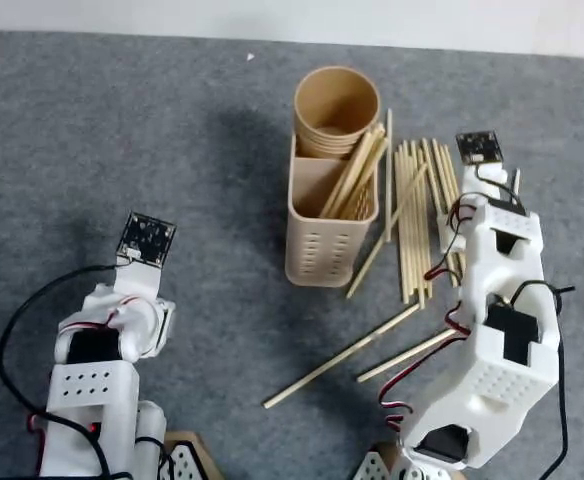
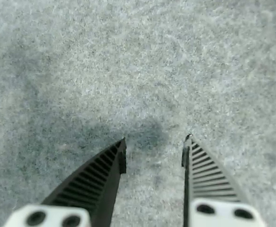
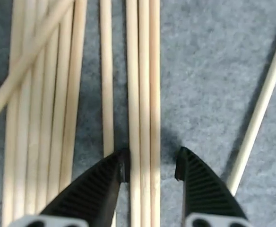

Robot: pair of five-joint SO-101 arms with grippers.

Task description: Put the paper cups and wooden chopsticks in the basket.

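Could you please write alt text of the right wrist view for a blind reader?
The right gripper, open, straddles three wooden chopsticks lying side by side on the grey mat. More chopsticks lie in a loose bundle to one side, and a single chopstick lies apart on the other.

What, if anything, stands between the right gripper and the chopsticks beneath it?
Nothing visible does. The right gripper hangs open directly over three chopsticks that lie side by side on the grey mat, with a jaw on either side of them.
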